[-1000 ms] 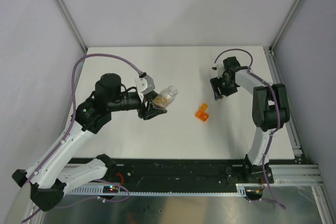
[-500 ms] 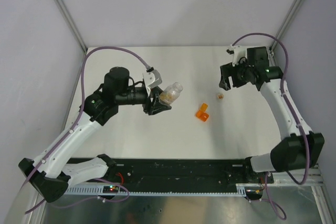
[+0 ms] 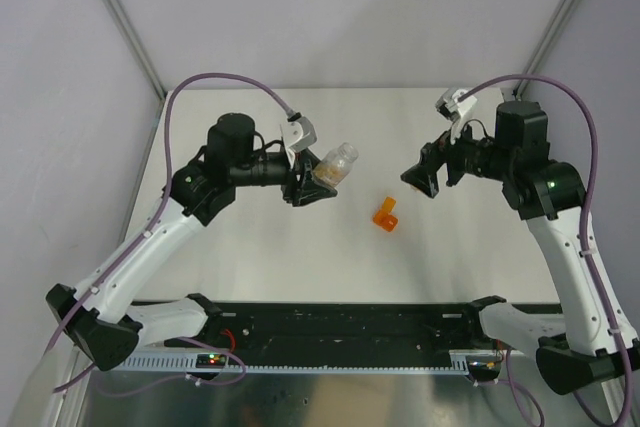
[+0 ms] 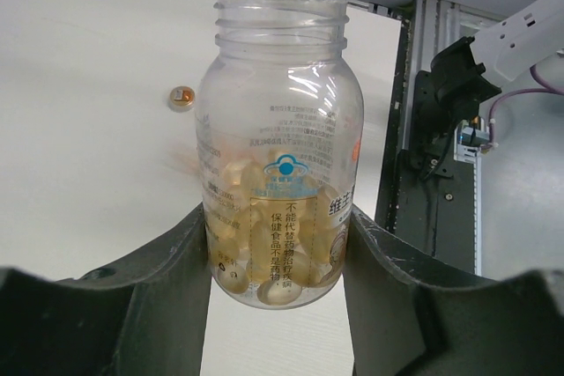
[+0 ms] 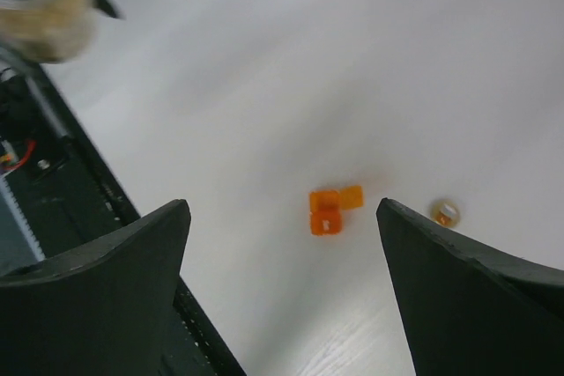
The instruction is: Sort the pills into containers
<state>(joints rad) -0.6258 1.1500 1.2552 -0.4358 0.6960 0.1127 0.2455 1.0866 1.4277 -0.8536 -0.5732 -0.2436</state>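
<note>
I am clamping my left gripper [image 3: 312, 187] on the uncapped bottle [image 3: 336, 166], part full of pills [image 4: 264, 253], left of centre in the top view. My right gripper [image 3: 422, 177] is hanging with its fingers wide apart. The orange box [image 3: 385, 215] is sitting on the desk [image 3: 250, 247] at centre, with the cap [image 5: 445, 212] near it.

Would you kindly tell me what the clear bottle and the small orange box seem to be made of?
Clear pill bottle: probably glossy transparent plastic; pills show through its wall. Small orange two-cell box: seemingly plastic, evenly bright; finish too small to judge.
</note>
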